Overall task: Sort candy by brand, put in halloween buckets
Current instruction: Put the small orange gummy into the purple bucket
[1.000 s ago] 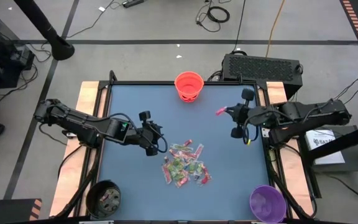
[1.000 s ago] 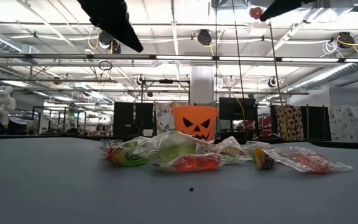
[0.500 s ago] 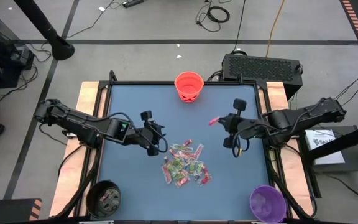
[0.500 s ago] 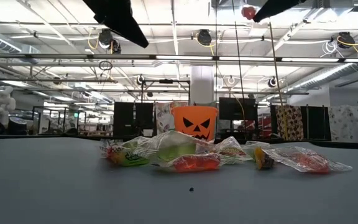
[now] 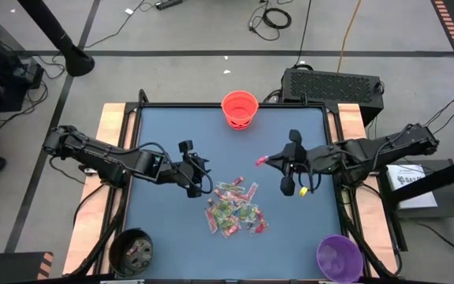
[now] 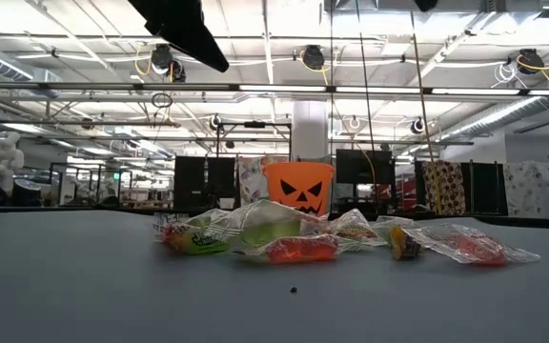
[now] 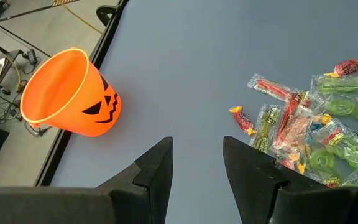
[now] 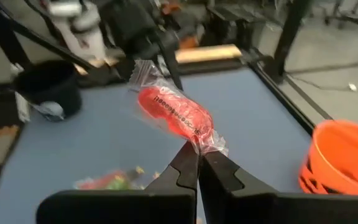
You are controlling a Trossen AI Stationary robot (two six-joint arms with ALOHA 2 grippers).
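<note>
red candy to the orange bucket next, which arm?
Right. Its hand is already shut on the red candy, above the table and nearer the orange bucket. The left hand is open and empty beside the candy pile.

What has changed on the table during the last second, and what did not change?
The right tool, shut on a red candy, moved inward over the table toward the left arm. The left tool stayed beside the candy pile; the orange bucket, black bucket and purple bucket did not move.
</note>
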